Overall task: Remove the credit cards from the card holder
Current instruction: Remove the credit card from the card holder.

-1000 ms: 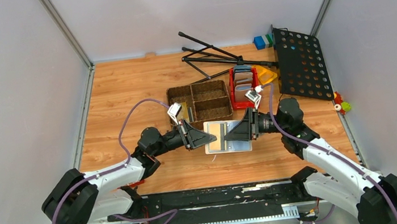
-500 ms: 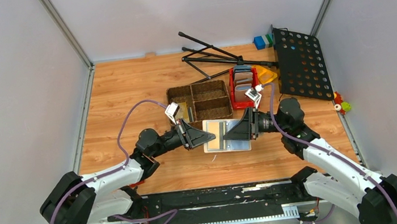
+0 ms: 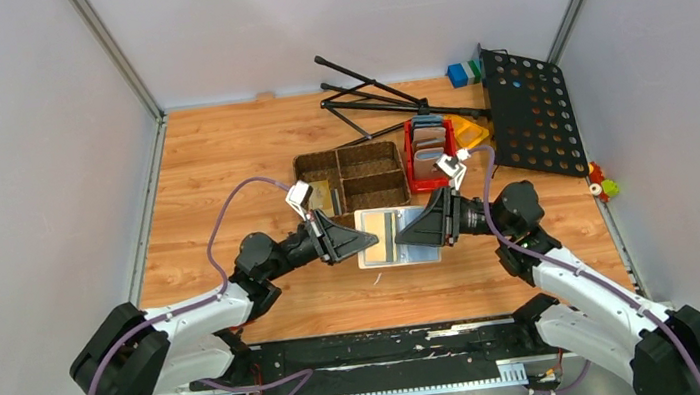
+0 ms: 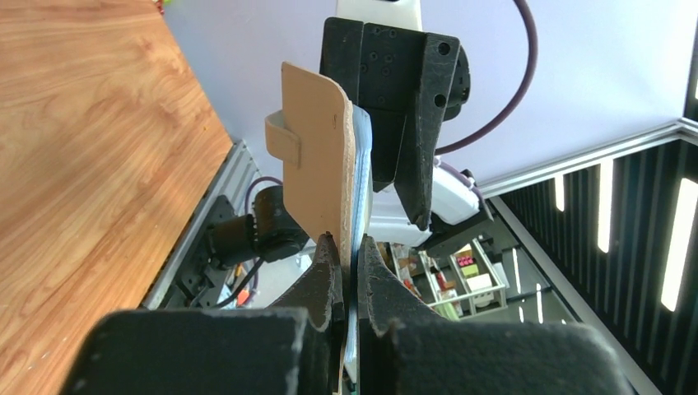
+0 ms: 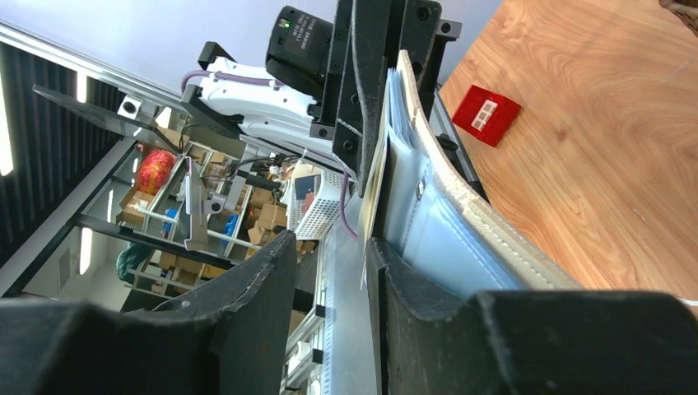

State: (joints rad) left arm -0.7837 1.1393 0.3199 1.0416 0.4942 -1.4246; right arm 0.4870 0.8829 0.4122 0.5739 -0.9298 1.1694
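Beige folding card holder (image 3: 424, 255) hangs opened out over the wooden worktop (image 3: 220, 153), between both arms. The left hand (image 4: 347, 271) is pressed together, pinching the holder's edge. The right hand (image 5: 329, 243) stands spread around a thin tan-gold card (image 5: 374, 189) seen edge-on. Whether the pockets hold other cards cannot be made out. A brown woven basket (image 3: 349, 182) sits close behind, with bare wood to the left.

The card holder (image 3: 410, 240) is a small beige wallet. It is open, with its pale blue-grey inside facing up. It is just in front of the brown woven basket (image 3: 365, 191). A tan-gold credit card (image 3: 376, 230) is tucked in one half. A little strap tab (image 4: 283, 140) sticks out from its beige back.
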